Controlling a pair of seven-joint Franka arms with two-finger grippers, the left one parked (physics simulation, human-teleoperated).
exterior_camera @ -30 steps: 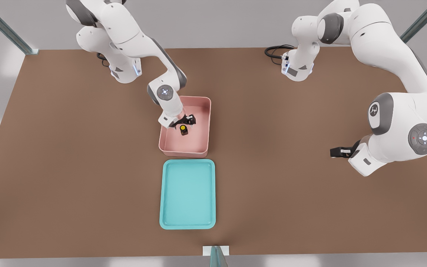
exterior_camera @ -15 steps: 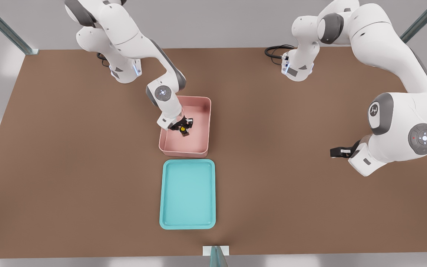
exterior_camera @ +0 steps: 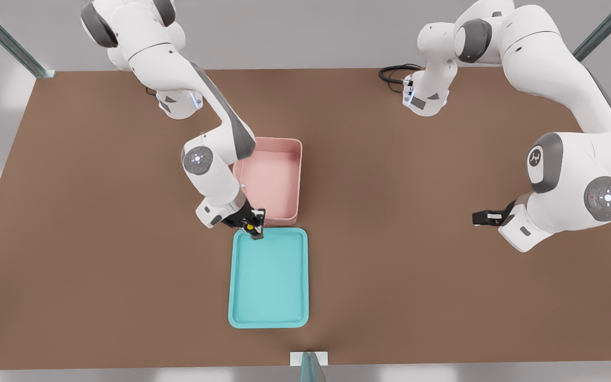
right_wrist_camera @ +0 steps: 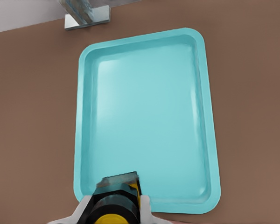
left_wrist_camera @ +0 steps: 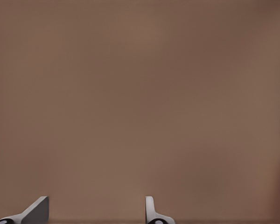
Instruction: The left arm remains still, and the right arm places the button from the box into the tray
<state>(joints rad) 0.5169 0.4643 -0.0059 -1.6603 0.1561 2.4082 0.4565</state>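
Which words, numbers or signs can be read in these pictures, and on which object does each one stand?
No readable words or numbers.
Left arm: a small white logo on its grey joint, too small to read.
Button, held by the gripper over the tray edge nearest the box: plain yellow top, no text.
Tray and box: no labels.

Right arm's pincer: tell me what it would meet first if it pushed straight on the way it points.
The pincer, shut on the button, points down at the near end of the tray. The button's base would likely meet the tray floor just inside its rim first, though depth is hard to judge.
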